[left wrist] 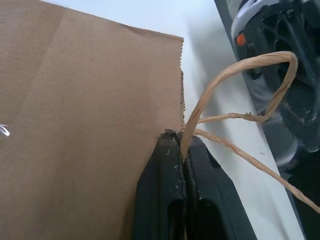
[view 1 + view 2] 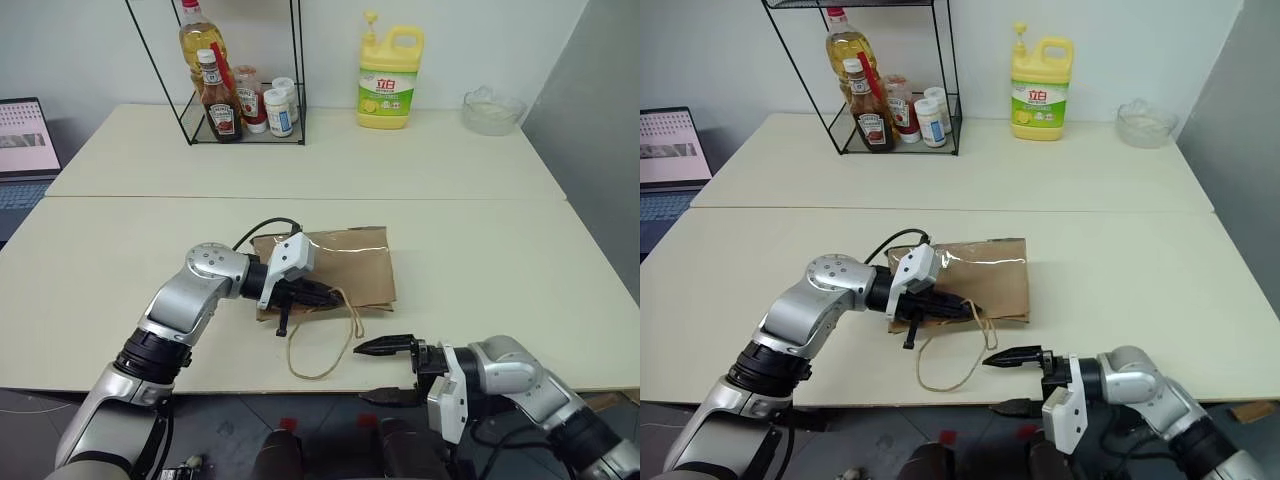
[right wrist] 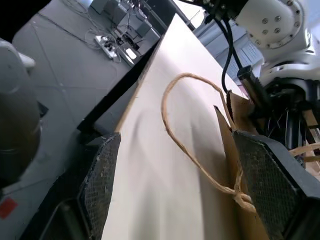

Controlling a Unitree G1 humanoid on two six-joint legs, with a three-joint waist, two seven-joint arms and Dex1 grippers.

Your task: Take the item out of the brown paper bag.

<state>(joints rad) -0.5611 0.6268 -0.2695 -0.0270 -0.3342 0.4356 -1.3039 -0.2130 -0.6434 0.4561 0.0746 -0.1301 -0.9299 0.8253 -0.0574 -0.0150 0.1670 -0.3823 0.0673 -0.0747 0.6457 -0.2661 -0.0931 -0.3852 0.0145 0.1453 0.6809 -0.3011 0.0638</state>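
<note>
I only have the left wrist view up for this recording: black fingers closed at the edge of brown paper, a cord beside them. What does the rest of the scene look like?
Observer: The left gripper is shut on the brown paper bag at its near edge; the bag lies flat on the table.
Operator: And the other arm?
Observer: The right gripper is open at the table's near edge, pointing toward the bag's handle loop, apart from it.
Operator: Is the item out?
Observer: Bottles stand outside the bag, at the back of the table; the bag looks empty.
</note>
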